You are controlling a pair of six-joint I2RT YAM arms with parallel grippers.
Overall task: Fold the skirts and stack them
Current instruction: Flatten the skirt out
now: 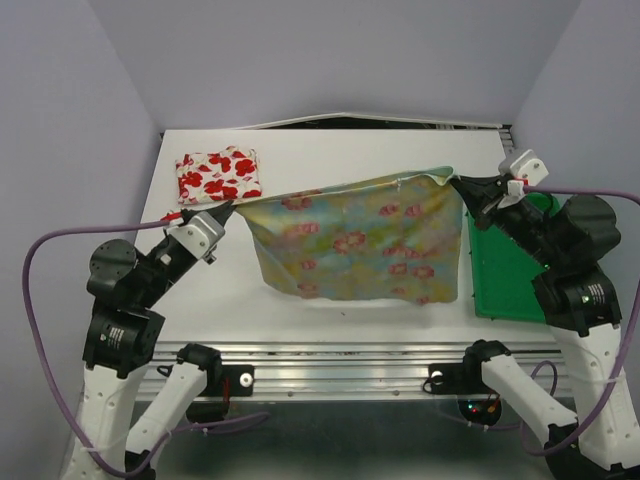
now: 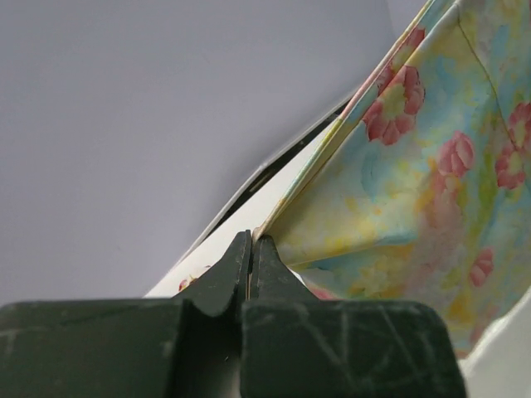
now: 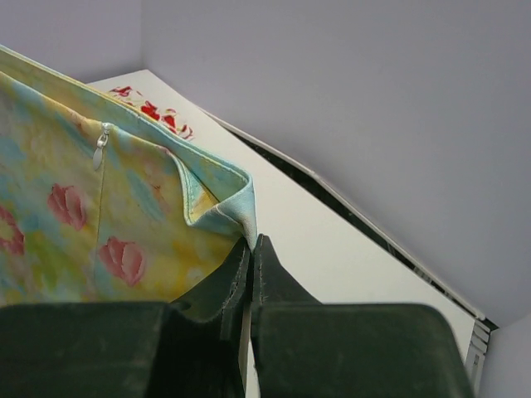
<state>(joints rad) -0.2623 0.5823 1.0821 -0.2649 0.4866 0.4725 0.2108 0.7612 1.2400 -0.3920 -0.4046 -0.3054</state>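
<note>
Pale yellow skirt [image 1: 360,245]: spread wide and held up above the table [image 1: 330,150], strung between the two grippers by its top corners. The upper edge runs taut from left to right and rises slightly toward the right.
Print: soft pink-red flowers scattered over washes of blue, green and yellow.
Hang: the cloth drops in a broad sheet with a few slack folds. I cannot tell whether the lower hem touches the table.
Details: in the right wrist view a seam carries a small silvery zipper pull [image 3: 101,143], and the pinched corner curls over on itself.
Left gripper [image 1: 228,208]: fingers pressed together, pinching the skirt's left top corner.
Right gripper [image 1: 458,182]: fingers pressed together, pinching the right top corner.
White skirt with red flowers [image 1: 218,175]: folded into a small rectangle, lying flat at the far left corner of the table.
Green tray [image 1: 505,280]: on the table's right side, partly under the right arm, just beside the hanging skirt's right edge.
</note>
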